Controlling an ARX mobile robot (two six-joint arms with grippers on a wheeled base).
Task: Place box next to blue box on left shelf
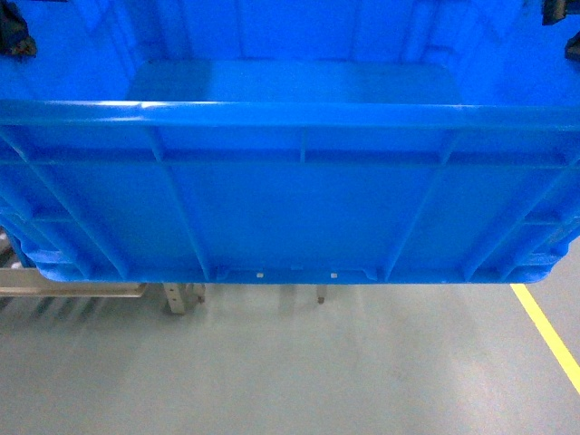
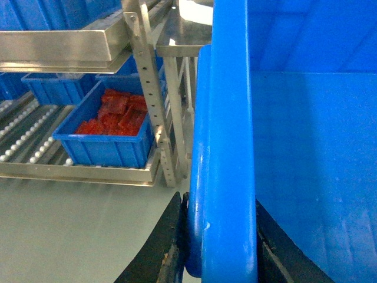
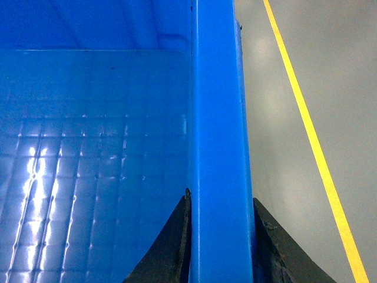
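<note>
Both grippers clamp the large rectangular bright blue plastic crate [image 1: 290, 190] by its thick rim, one on each side. In the left wrist view the left gripper [image 2: 217, 253] has its two black fingers closed against the rim, one on the outer face and one on the inner; in the right wrist view the right gripper [image 3: 219, 242] pinches the opposite rim the same way. In the head view both show only as dark shapes at the top corners.

The crate hangs in the air above the grey floor [image 1: 290, 362], filling nearly the whole head view. Its near wall carries vertical ribs that slant inward toward the middle of the base, a horizontal ledge runs under the rounded top rim, and a small notch with two pale dots sits at the middle of the base edge. Inside, the bottom is smooth and glossy, stamped with a faint grid that catches the light.

To the crate's left, seen from the left wrist camera, stands the flow-rack shelf of grey metal rails with rows of small white rollers [image 2: 26, 135]. A smaller blue plastic bin holding red pieces [image 2: 109, 132] rests on its rollers near the perforated metal upright [image 2: 154, 100], and more blue bins sit behind it. The crate is apart from this shelf. A yellow floor line [image 1: 548, 335] runs along the floor on the crate's right.
</note>
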